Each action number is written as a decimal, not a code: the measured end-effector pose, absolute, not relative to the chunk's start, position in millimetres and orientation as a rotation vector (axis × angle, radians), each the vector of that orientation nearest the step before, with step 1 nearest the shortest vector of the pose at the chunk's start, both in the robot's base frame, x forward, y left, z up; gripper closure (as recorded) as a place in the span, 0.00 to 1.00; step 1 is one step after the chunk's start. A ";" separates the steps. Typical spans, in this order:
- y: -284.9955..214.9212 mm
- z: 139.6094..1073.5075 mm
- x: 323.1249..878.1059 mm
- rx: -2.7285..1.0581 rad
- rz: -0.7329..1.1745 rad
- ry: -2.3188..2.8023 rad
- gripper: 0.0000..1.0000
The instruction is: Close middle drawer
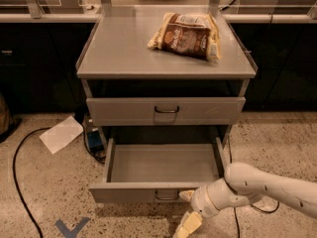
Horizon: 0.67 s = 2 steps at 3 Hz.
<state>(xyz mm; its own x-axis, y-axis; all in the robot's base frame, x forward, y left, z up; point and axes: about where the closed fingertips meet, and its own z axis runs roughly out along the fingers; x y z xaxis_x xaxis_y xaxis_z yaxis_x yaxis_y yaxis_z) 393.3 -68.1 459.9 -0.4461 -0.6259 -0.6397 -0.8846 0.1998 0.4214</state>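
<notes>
The pincer (187, 210) is at the bottom of the frame, a little right of the middle. Its two fingers are spread wide apart and it holds nothing. The top finger (186, 195) is right up against the front panel of the middle drawer (163, 165), just to the right of the small dark pull (167, 196). I cannot tell if it really touches. The other finger (187, 226) hangs lower down, over the floor. The white arm (270, 185) comes in from the lower right.

The middle drawer is pulled far out, in the lower middle of the frame. Its grey tray is bare inside.

Above it is the top drawer (166, 111). It is shut, and it has a dark handle in the middle of its front.

Both drawers sit in a grey metal table (124, 48). On the table top, toward the right, a brown and yellow snack bag (187, 35) lies flat.

On the speckled floor to the left there is a sheet of white paper (61, 134). A black cable (17, 182) bends past it. A small blue box (94, 139) sits beside the table's left side. A blue tape mark (72, 228) is at the bottom left.
</notes>
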 end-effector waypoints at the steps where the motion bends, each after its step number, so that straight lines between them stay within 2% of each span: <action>1: -65.7 455.9 399.1 -1.411 1.140 2.136 0.00; 2: -65.5 449.2 415.6 -1.377 1.179 2.123 0.00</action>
